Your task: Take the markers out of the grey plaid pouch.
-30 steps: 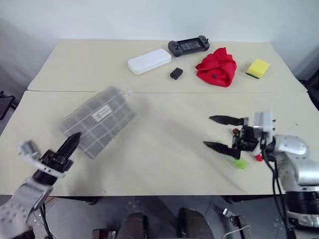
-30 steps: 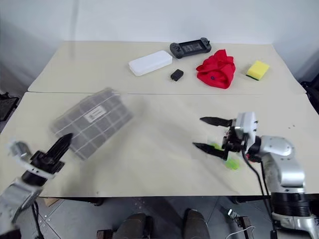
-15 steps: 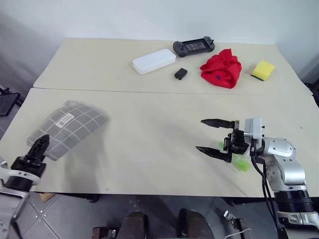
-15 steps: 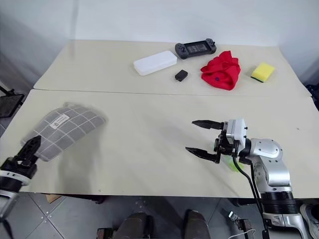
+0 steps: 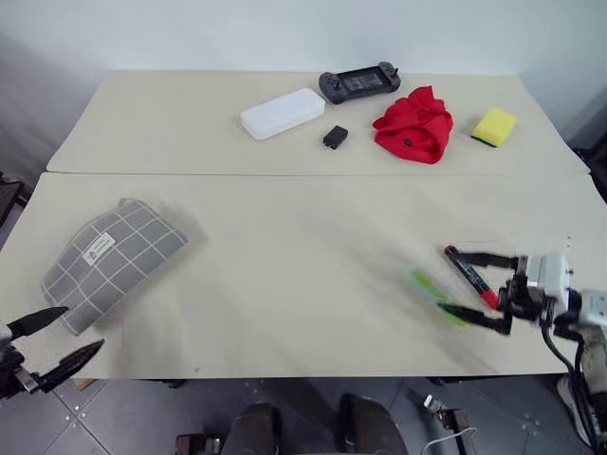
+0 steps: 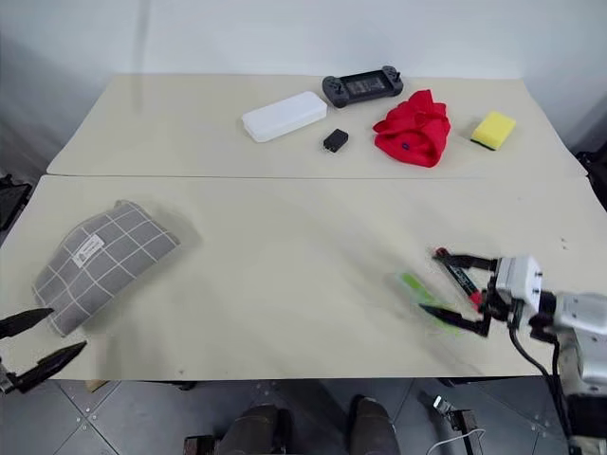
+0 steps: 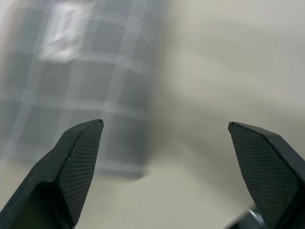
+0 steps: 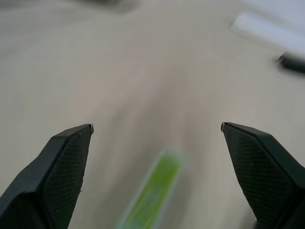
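Note:
The grey plaid pouch (image 5: 109, 261) lies flat near the table's left edge, its white label up, and appears blurred in the left wrist view (image 7: 81, 71). My left gripper (image 5: 38, 341) hangs open off the near left corner, just short of the pouch and holding nothing. Two markers lie on the table at the right: a light green marker (image 5: 432, 289) and a black marker (image 5: 471, 275) with a red end. My right gripper (image 5: 474, 284) is open over them, the black one seen between its fingers, gripping neither. The right wrist view shows the green marker (image 8: 152, 191) ahead.
Along the far table stand a white hard case (image 5: 282, 113), a black game controller (image 5: 358, 82), a small black block (image 5: 334, 137), a red cloth (image 5: 413, 125) and a yellow sponge (image 5: 494, 127). A seam (image 5: 285, 174) divides the two tabletops.
My left gripper opened and let go of the pouch, which now lies flat at the left; the gripper pulled back toward the near edge. My right gripper slid right, uncovering both markers.

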### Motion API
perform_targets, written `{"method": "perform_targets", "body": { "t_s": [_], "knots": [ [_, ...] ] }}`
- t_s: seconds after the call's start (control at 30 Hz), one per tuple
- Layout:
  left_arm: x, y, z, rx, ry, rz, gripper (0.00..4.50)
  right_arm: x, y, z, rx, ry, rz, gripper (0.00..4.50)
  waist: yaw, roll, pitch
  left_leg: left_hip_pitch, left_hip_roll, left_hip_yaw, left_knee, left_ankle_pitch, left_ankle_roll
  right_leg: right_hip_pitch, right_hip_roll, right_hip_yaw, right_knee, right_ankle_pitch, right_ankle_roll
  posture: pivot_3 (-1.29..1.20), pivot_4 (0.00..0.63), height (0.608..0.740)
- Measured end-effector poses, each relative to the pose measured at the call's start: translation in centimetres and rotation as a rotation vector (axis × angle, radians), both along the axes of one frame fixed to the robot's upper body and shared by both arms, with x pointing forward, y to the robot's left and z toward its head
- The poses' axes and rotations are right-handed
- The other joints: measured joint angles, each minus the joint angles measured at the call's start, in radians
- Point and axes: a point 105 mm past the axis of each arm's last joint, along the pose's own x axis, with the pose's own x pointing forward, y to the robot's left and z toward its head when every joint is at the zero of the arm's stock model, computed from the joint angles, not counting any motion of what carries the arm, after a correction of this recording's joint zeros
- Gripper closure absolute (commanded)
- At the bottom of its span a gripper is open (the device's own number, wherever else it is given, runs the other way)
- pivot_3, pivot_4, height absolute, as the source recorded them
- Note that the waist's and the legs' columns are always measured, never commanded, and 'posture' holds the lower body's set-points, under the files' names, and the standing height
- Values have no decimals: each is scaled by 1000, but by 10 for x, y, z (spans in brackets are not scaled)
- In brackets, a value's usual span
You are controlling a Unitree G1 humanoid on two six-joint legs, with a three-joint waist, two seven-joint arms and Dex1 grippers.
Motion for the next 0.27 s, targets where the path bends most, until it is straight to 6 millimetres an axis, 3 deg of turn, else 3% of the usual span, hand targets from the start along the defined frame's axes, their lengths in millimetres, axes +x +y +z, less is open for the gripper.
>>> {"method": "perform_targets", "body": {
  "t_s": [0.13, 0.27],
  "knots": [
    [20, -11, -3, 80, -82, -65, 21, -1, -4, 2, -16, -31, -4, 0, -4, 0, 0, 3, 1, 1, 1, 1, 1, 0, -1, 1, 3, 1, 1, 0, 150, 740],
    [43, -17, 3, 42, -164, -56, 21, -2, 1, -2, -3, -52, -3, 0, -2, 0, 0, 3, 4, 0, 1, 1, 1, -1, -3, 0, 5, 1, 0, 0, 150, 740]
  ]
}}
